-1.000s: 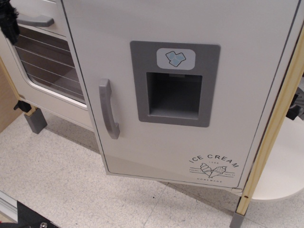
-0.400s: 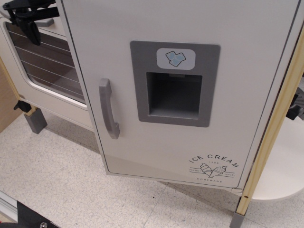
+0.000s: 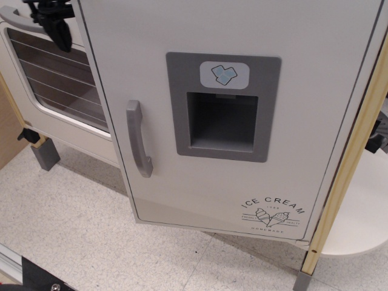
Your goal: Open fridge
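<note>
The fridge (image 3: pixel 242 73) is a large white door that fills most of the view. It has a vertical grey handle (image 3: pixel 138 147) at its left side, a grey ice-dispenser recess (image 3: pixel 222 120) with a blue ice-cube sticker (image 3: pixel 224 74), and an "ICE CREAM" print (image 3: pixel 272 213) at the lower right. My black gripper (image 3: pixel 54 24) is at the top left corner, in front of the oven door, left of the fridge's edge and well above the handle. It touches nothing of the fridge. Only part of it shows, so I cannot tell how its jaws stand.
The white oven door (image 3: pixel 57 79) with a barred window and a horizontal grey handle (image 3: pixel 18 18) is left of the fridge. A wooden frame post (image 3: pixel 345 176) runs down the right side. A speckled floor (image 3: pixel 79 236) lies below, and a grey leg (image 3: pixel 45 154) stands under the oven.
My gripper has moved right and slightly up along the top left, from the picture's left edge towards the fridge's left edge. The fridge door has not moved.
</note>
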Tool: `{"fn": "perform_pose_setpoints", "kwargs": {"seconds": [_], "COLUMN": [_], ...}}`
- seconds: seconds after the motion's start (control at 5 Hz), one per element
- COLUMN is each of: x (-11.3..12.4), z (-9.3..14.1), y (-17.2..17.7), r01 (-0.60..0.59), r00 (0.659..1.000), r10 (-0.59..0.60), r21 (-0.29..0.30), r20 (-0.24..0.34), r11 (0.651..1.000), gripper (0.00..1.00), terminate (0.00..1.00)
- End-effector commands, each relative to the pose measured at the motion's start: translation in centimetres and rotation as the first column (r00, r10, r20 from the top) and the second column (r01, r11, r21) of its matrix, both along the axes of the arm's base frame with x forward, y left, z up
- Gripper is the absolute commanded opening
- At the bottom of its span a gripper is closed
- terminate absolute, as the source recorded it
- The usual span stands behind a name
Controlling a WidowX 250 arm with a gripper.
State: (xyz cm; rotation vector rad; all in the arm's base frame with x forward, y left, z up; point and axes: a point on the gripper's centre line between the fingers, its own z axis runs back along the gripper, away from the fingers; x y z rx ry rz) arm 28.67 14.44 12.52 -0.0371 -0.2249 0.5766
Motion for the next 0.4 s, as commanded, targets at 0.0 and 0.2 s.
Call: {"fn": "perform_pose_setpoints", "kwargs": {"seconds": [0.0, 0.2], "x": [-3.9, -5.2], "z": [4.0, 4.2], "y": [0.4, -0.1], "r01": [0.11, 0.178], "r00": [0.993, 0.983], "r10": [-0.11, -0.177], "r21": [-0.016, -0.028], "r20": [0.042, 0.041], "r11": [0.994, 0.984], "gripper": [1.0, 1.0], "terminate": [0.0, 0.0]}}
